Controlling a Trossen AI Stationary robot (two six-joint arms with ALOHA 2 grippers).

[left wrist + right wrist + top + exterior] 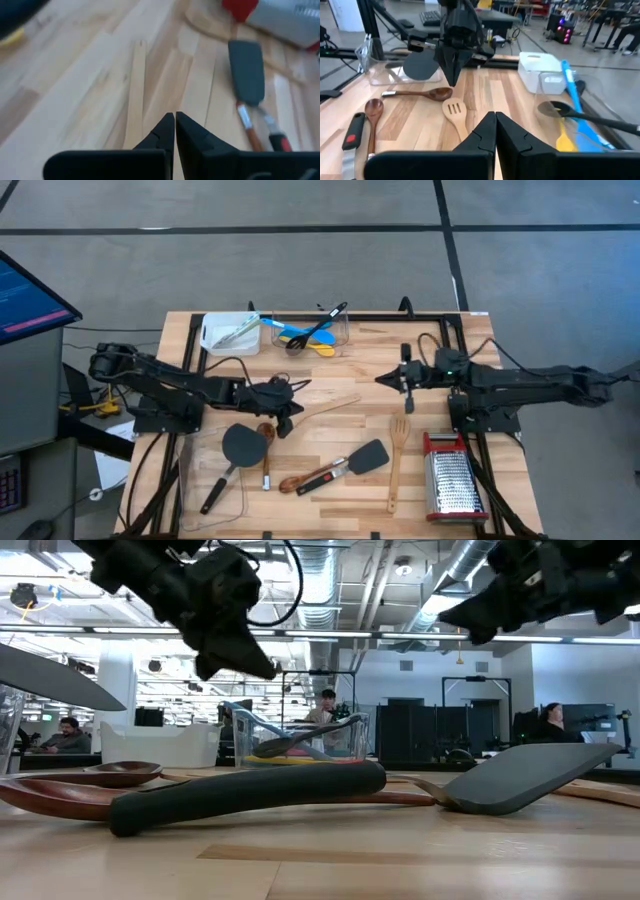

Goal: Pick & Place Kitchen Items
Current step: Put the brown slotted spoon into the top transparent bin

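Observation:
My left gripper (291,406) is shut and empty, raised above the table (243,662), over the head end of a wooden slotted spatula (330,407) that lies flat; its handle shows in the left wrist view (136,95). My right gripper (384,378) is shut and empty, raised at the table's middle right (495,118). Wooden spoons (266,442) (293,482), a round dark grey spatula (240,444), a dark grey spatula with a red and black handle (366,456) and a second wooden slotted spatula (397,452) lie flat on the table.
A clear tub (343,335) at the far edge holds blue and yellow spoons and a black slotted spoon (318,330). A white tray (210,335) stands left of it. A steel grater with red trim (453,478) lies near right. A clear tub (228,508) is near left.

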